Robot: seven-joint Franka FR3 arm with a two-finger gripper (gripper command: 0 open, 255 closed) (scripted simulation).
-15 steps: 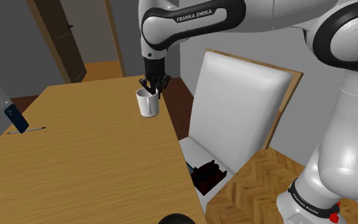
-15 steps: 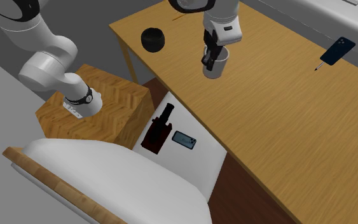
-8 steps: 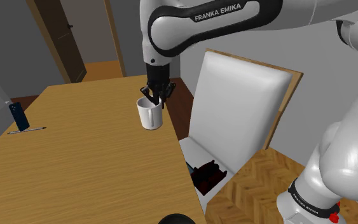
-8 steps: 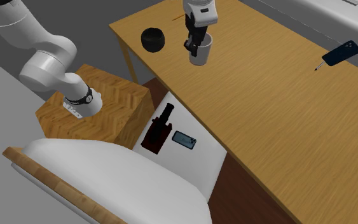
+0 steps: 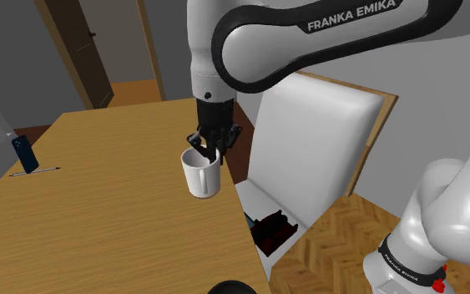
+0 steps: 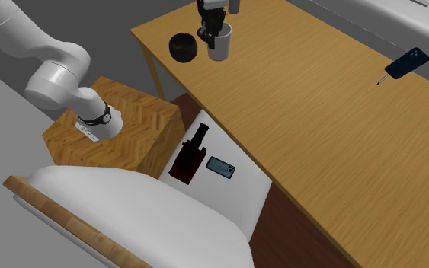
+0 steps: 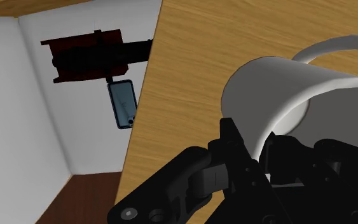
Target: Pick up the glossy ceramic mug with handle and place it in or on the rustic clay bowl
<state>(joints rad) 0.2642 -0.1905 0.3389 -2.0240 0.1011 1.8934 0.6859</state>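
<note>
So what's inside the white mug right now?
One black finger of the gripper reaches inside the mug and clasps its wall against the other finger outside. The part of the inner wall that shows is bare. The bottom is hidden by the fingers and rim.

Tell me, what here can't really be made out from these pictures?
Black bowl: shoulder view, mostly cut off by the bottom edge.
White mug handle: second exterior view, hidden behind the mug's body.
Dark red object on the chair: second exterior view, too small to identify.
Phone beside it: same view, screen too small to read.
</note>
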